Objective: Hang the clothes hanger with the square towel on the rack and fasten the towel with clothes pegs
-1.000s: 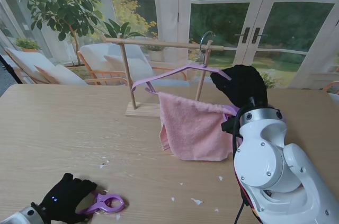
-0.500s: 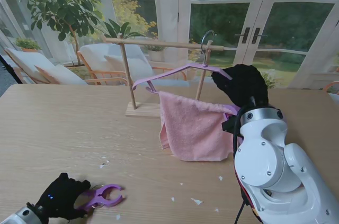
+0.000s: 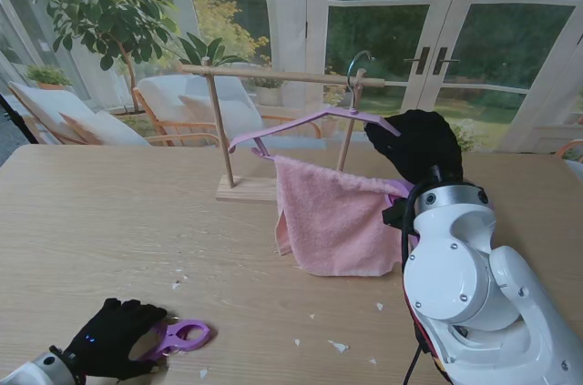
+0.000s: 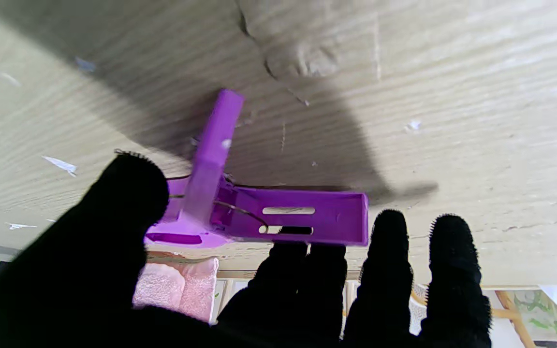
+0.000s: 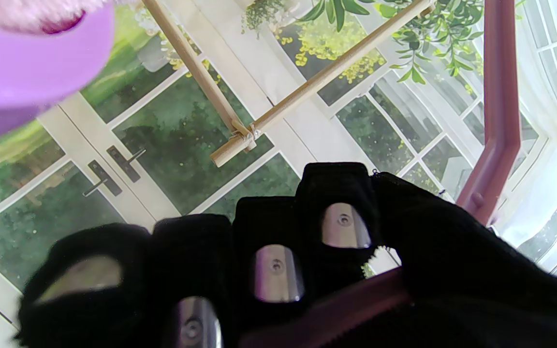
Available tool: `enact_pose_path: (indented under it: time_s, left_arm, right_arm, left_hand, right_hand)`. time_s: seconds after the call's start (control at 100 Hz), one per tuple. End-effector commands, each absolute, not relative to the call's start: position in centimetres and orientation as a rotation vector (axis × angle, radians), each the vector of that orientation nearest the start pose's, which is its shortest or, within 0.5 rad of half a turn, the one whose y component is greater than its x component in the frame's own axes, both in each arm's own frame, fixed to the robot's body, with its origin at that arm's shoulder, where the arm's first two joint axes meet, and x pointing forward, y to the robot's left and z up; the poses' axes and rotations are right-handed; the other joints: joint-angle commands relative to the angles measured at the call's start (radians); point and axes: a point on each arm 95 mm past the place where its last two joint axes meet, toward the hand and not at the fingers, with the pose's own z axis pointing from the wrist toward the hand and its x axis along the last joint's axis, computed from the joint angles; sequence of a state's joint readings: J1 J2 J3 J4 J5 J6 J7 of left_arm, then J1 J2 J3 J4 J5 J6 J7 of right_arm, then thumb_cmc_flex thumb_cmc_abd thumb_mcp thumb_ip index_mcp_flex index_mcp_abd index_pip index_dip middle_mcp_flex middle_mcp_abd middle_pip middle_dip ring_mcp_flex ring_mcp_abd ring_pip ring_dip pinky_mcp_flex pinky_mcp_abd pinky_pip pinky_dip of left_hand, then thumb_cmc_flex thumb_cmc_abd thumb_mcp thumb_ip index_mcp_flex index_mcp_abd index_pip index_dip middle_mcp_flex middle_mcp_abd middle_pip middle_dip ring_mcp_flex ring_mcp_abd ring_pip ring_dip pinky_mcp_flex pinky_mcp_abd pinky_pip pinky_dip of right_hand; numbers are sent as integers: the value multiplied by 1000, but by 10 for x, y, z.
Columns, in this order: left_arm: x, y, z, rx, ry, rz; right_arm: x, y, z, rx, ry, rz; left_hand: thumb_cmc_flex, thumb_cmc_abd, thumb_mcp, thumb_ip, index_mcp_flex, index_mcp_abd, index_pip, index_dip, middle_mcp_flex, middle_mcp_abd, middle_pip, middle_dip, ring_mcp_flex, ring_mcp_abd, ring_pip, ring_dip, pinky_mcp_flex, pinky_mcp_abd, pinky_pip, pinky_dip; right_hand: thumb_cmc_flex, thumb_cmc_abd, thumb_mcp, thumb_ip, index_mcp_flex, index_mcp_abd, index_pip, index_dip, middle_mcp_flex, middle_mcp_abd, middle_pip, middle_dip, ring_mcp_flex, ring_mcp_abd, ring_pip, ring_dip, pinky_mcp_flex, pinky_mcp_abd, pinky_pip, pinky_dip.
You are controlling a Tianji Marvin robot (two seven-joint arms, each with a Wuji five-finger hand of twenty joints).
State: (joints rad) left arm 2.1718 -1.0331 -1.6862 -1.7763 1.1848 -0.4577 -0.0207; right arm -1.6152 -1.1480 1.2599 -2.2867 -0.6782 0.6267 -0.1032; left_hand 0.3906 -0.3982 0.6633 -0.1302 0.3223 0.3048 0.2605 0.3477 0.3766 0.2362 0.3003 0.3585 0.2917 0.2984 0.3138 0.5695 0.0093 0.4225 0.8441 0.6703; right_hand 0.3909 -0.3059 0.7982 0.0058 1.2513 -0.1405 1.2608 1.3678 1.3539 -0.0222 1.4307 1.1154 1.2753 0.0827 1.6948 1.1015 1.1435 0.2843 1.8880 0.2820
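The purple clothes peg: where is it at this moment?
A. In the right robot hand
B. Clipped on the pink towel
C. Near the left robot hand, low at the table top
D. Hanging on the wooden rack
C: the purple clothes peg is at the left robot hand, by the table.

matt wood-grain table (image 3: 109, 221), fluffy pink cloth towel (image 3: 332, 221), glossy purple plastic peg (image 4: 240, 212)

Light wood-grain tabletop (image 3: 109, 221). The rack's (image 3: 244, 187) base sits on it toward the far side, a purple peg (image 3: 179, 336) lies at the near left edge, and small white scraps (image 3: 338, 346) are scattered along the near part.
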Motion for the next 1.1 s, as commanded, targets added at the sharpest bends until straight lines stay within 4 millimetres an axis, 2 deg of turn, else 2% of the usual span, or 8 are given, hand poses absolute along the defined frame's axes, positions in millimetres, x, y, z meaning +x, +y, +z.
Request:
enact_pose_path:
  time_s: [0.0,0.2,0.44,0.72,0.83,0.92,1.0,1.09]
  left_arm:
    - [235,115,-380,-1201,1946,-1243]
    - [234,120,-379,-1222,1926,-1217]
    - [231,137,-376,-1198,1925,-1155]
    - [229,139,-386,-1167,1979,-1100]
    - [230,138,-389,-1159,1987,-1097]
    - [231,137,-389,-1140,1990,-1097]
    - [232,136,-390,-1145,1981,-1109]
    - [233,136,-392,-1155,1965,-1137]
  right_arm:
    - [338,33,-106,1453,662,1798]
    - [337,34,-106,1452,666,1798]
    - [337,35,-106,1455,664,1799]
    - [337,37,-106,1460,662,1803]
    - [338,38,-105,1455,665,1803]
    - [338,38,-105,1461,658,1808]
    - [338,38,-104,1460,659,1807]
    - [339,38,-105,1467,654,1809]
  left_hand:
    - [-66,30,-31,-5,-54,44,-67,-30,-75,-2,-37,-27,-66,22,-47,-26,-32,33,-67,-14]
    - [-181,9,59,-38,-150,68,-165,-30,-188,5,-74,-55,-142,10,-113,-53,-62,24,-182,-9]
    - [-144,-7,75,-36,-186,32,-177,3,-215,-35,-120,-58,-180,-18,-133,-51,-86,-12,-224,-5]
    - [-63,-4,40,-21,-175,1,-153,70,-208,-70,-108,0,-180,-42,-130,-39,-81,-21,-232,25]
    - [-22,-17,49,-9,-165,-31,-17,222,-189,-101,6,90,-162,-56,-103,-15,-76,-26,-201,44]
    - [8,-37,95,3,-182,-52,235,413,-106,-117,156,183,-109,-68,-50,24,-57,-26,-140,54]
    - [40,-59,146,10,-140,-60,374,462,-5,-120,269,249,-33,-70,7,51,-19,-21,-65,65]
    - [84,-79,207,17,-53,-71,451,447,112,-121,300,249,63,-65,57,53,37,-18,12,62]
  right_hand:
    - [-10,62,-4,70,27,6,32,38,75,-13,65,12,34,-73,142,34,43,11,187,512]
    - [-10,63,-3,71,27,6,32,38,75,-10,66,13,34,-73,143,35,43,11,189,511]
    - [-11,64,-4,72,27,6,32,38,75,-12,66,12,34,-73,142,35,43,11,190,509]
    - [-10,62,-2,73,27,6,32,38,76,-12,66,12,34,-73,143,36,43,10,190,509]
    - [-12,63,-3,73,27,6,32,38,76,-12,66,12,34,-75,142,36,43,10,190,508]
    - [-10,62,-2,73,27,6,32,38,76,-12,66,12,34,-74,143,36,43,10,191,508]
    - [-11,63,-3,73,27,6,32,38,76,-13,66,12,34,-75,142,37,43,10,191,508]
    - [-10,62,-3,73,27,6,32,38,75,-11,66,12,34,-73,143,37,43,10,191,508]
